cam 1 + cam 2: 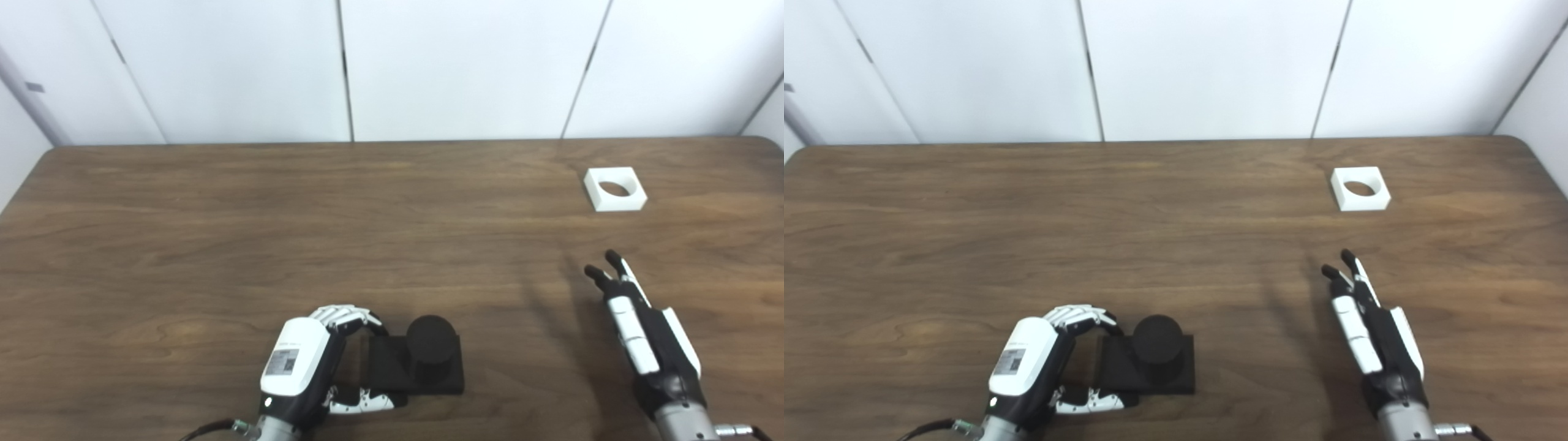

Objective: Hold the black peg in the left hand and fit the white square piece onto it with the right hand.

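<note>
Gripping the black peg (429, 358) by its base near the table's (184, 245) front edge, the left hand (306, 367) waits while the right hand (643, 334), fingers straight and empty, points toward the white square piece (614, 189) well beyond; a hasty reach could nudge it away.

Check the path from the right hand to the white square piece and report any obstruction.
Nothing visible blocks it. The right hand is open, fingers pointing toward the white square piece, with only bare table between them. The black peg sits off to the left.
</note>
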